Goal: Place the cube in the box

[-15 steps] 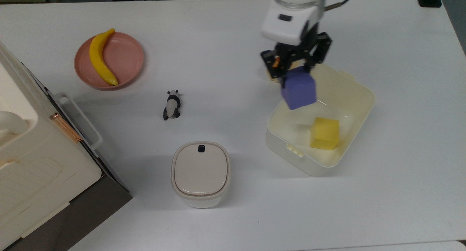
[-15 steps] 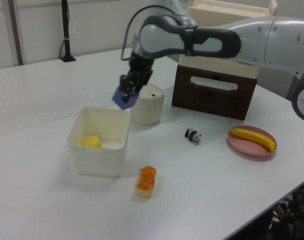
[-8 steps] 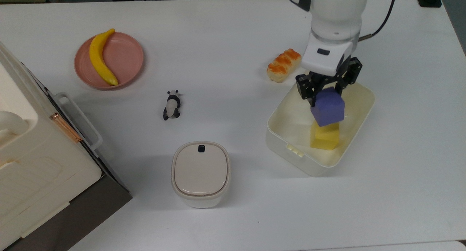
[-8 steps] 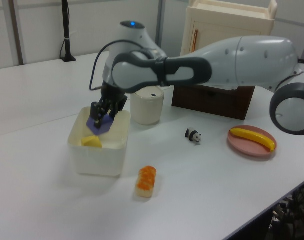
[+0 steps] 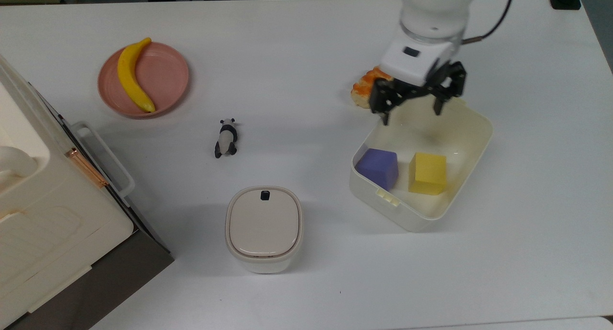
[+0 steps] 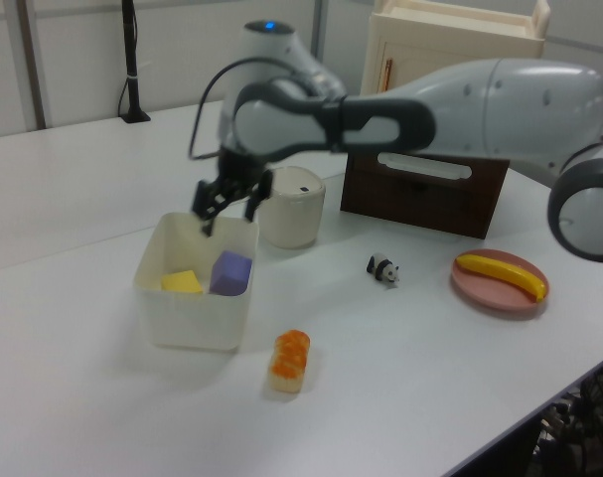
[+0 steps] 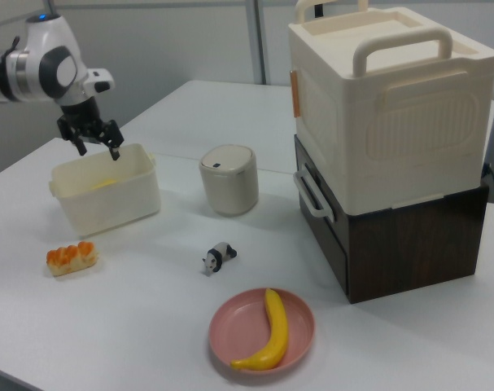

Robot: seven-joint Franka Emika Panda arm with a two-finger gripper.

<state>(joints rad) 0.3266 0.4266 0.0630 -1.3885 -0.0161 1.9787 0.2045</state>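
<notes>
Cube (image 5: 378, 168) lies in box (image 5: 471, 176) (below gripper (image 5: 412, 113), jaws apart)

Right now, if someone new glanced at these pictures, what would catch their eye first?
Likely the white arm's open end effector hovering above the far rim of the box, empty. Just below it, the cube lies inside the box beside a yellow cube, at the top view's right. After that, the banana on its pink plate at the top view's upper left stands out.
</notes>
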